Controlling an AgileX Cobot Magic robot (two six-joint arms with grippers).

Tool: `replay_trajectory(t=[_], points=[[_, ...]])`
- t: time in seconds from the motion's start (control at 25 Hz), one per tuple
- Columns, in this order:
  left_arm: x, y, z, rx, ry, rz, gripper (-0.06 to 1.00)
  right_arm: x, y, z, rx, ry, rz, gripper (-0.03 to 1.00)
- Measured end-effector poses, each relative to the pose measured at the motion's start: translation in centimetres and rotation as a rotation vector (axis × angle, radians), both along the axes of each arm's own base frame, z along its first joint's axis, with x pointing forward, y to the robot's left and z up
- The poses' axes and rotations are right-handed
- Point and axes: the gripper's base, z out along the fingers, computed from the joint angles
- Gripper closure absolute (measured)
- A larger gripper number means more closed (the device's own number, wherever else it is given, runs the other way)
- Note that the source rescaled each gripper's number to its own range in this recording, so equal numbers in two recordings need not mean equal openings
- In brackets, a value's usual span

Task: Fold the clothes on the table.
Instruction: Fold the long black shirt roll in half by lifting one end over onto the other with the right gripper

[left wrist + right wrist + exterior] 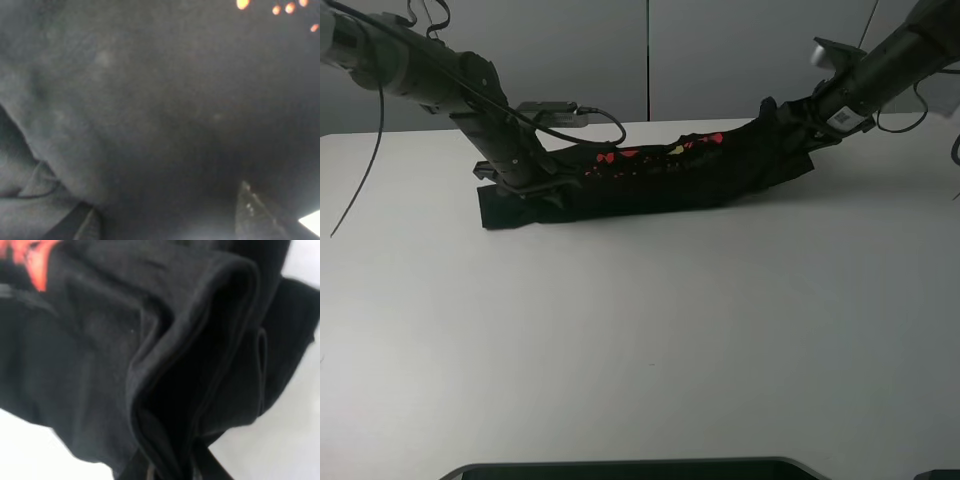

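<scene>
The clothes [650, 190], a black T-shirt with a red and yellow print [655, 155], lie gathered into a long narrow strip across the far part of the white table [640, 330]. My left gripper [525, 185] rests on the strip's left end. In the left wrist view its fingertips [248, 210] stand wide apart with black cloth [150, 110] filling the picture, so the left gripper [170, 222] is open. My right gripper [787, 117] holds the right end raised off the table. The right wrist view shows the right gripper [172, 471] shut on stacked hems [200, 365].
Grey wall panels [650, 50] stand just behind the table's far edge. A cable [575, 110] loops off the left arm above the shirt. A dark object [630, 468] sits at the near edge. White tabletop stretches in front of the shirt.
</scene>
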Motion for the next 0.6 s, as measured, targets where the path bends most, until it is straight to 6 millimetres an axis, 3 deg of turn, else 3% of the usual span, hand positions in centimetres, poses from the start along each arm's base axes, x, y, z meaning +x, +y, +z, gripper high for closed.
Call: replay_trajectory(t=[0.12,0.28,0.6], points=[[-0.1,-0.8,-0.1,-0.014,-0.018,-0.010,0.25,-0.3,0.5,1.7,0.004,-0.029,0.014,0.91],[-0.2,-1.2,-0.2,-0.029,-0.022,-0.003,0.25,-0.8,2.6,3.6,0.017,-0.061,0.065,0.91],[-0.2,-1.4,-0.2,-0.050,-0.018,-0.017,0.25,-2.7,10.9,5.4,0.058,-0.115,0.236,0.91]])
